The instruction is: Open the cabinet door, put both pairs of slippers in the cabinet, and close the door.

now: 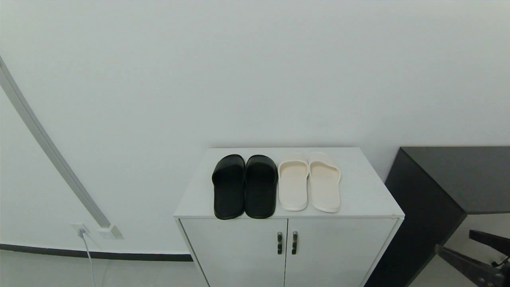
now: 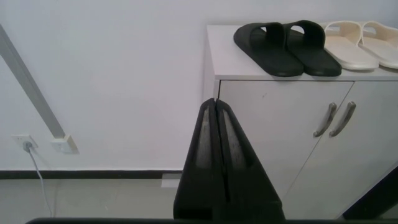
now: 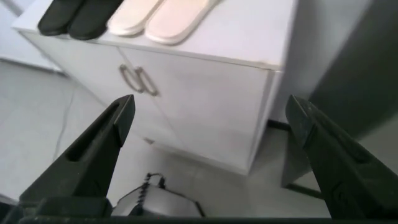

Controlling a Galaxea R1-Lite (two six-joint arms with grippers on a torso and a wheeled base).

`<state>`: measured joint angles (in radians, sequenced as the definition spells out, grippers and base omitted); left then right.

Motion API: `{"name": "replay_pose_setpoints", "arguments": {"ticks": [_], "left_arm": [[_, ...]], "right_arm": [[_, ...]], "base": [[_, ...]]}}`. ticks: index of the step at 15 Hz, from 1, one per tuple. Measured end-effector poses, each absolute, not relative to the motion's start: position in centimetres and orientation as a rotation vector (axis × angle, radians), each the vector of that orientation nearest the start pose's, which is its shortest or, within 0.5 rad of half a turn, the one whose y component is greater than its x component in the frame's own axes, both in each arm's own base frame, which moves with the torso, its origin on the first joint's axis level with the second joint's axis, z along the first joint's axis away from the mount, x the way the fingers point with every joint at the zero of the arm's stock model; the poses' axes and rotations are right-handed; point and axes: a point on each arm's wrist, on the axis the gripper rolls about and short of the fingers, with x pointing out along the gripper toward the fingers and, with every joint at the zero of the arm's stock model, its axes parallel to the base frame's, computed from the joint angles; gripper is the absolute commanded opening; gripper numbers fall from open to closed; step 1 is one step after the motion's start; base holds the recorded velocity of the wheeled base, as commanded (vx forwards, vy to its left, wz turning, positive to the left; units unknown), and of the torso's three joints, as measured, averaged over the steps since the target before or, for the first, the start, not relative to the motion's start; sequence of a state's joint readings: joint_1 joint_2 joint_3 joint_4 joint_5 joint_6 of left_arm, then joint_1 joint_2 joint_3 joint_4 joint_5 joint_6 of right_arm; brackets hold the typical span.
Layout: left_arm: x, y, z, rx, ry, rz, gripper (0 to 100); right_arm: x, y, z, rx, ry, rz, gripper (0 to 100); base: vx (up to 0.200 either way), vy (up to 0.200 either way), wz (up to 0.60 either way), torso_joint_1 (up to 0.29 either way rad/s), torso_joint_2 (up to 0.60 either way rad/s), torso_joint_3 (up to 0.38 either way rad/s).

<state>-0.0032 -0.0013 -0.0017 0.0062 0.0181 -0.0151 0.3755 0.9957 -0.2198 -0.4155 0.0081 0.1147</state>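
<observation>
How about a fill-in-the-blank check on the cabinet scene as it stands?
1. The black slippers and cream slippers lie on ____ of the white cabinet.
2. The cabinet doors are both ____.
3. The left claw is ____, its jaws pressed together.
4. The right claw is ____, its jaws spread wide.
Missing words: top; closed; shut; open.
</observation>
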Motion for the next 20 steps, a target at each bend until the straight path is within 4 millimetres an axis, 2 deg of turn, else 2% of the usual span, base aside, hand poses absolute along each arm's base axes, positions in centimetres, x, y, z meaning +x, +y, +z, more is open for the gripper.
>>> {"name": "replay_pose_setpoints", "arguments": {"ticks": [6,10,13,15,20], "left_arm": [[-2.3,0.0,7.5,-0.016,0.003,0.014,0],[-2.3,0.0,7.5,-0.016,0.003,0.013,0],[-2.3,0.0,7.5,-0.016,0.003,0.013,0],[-2.3,0.0,7.5,-0.018,0.003,0.013,0],[-2.3,0.0,7.5,-0.018,0.003,0.013,0]], "right_arm": [[16.3,13.8,17.9,0.077,0.34,0.31,100],[19.4,19.5,17.6,0.051,0.33,0.249,100],[21.8,22.6,16.7,0.077,0.322,0.17,100],[23.5,24.0,15.8,0.093,0.324,0.124,100],[28.1,25.8,13.6,0.11,0.319,0.025,100]], "base": [[0.0,0.0,0.0,0.0,0.0,0.0],[0.0,0.0,0.0,0.0,0.0,0.0],[0.0,0.0,0.0,0.0,0.0,0.0],[0.0,0.0,0.0,0.0,0.0,0.0],[0.0,0.0,0.0,0.0,0.0,0.0]]}}
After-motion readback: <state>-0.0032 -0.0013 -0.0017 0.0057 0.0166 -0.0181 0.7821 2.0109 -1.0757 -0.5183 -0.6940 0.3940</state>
